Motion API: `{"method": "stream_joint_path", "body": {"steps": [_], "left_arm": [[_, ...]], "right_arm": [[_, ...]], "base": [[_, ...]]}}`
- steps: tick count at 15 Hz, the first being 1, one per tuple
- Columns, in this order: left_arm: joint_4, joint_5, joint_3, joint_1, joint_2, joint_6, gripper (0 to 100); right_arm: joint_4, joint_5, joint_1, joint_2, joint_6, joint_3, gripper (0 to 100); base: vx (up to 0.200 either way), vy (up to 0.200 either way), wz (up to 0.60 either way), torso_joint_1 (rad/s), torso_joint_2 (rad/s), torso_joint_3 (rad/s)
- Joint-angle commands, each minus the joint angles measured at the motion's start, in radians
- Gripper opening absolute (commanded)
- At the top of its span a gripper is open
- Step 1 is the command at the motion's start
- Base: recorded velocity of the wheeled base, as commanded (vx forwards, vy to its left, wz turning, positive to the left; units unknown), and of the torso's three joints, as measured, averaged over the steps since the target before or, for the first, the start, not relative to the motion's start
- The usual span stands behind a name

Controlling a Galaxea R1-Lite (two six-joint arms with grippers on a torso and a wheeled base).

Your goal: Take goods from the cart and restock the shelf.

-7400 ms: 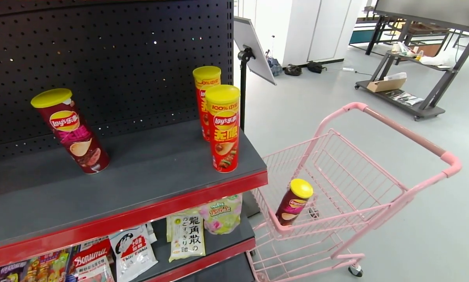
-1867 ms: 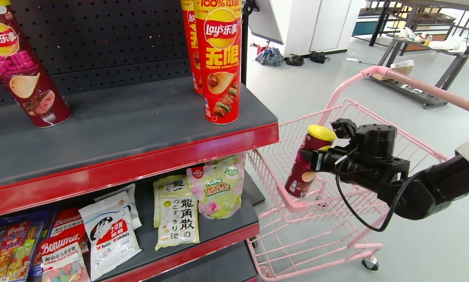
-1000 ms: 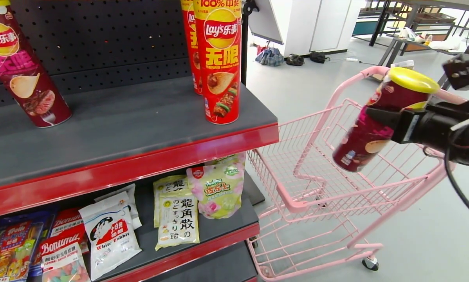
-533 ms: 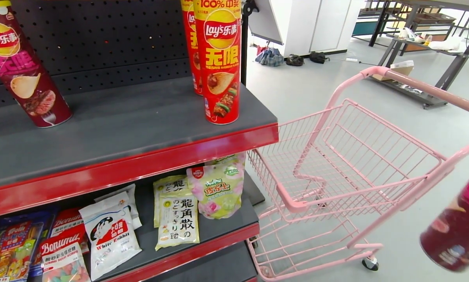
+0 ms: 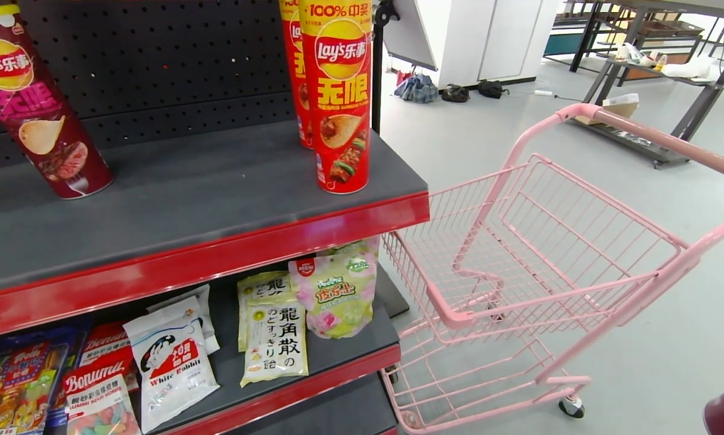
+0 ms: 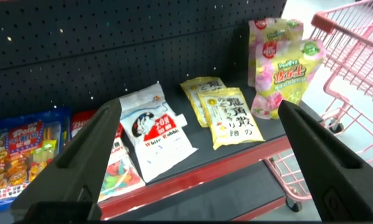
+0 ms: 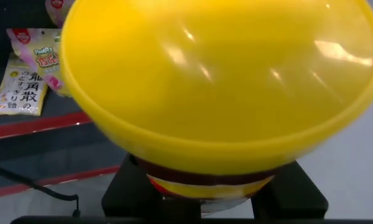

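Grey shop floor, pink cart [image 5: 640, 136] parked beside the shelf [image 5: 205, 193].
Right gripper [image 7: 211, 200] clamps the yellow-lidded chip can [image 7: 217, 81] outside the cart; left gripper [image 6: 198, 163] gapes wide before the lower-shelf snack bags [image 6: 155, 134].

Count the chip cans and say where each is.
4. A maroon can stands left on the top shelf; a front red can and a rear red can stand at its right end; the fourth can is in the right hand.
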Motion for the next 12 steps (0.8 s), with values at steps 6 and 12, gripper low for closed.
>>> {"method": "stream_joint_path", "body": {"steps": [6, 12], "left_arm": [[0.000, 0.000, 0.000, 0.000, 0.001, 0.000, 100], [0.000, 0.000, 0.000, 0.001, 0.001, 0.000, 100]], "right_arm": [[-0.004, 0.001, 0.000, -0.014, -0.019, -0.005, 0], [-0.007, 0.002, 0.001, 0.011, -0.022, -0.015, 0]], "base": [[0.000, 0.000, 0.00, 0.137, -0.46, -0.315], [0.000, 0.000, 0.00, 0.214, -0.58, -0.381]]}}
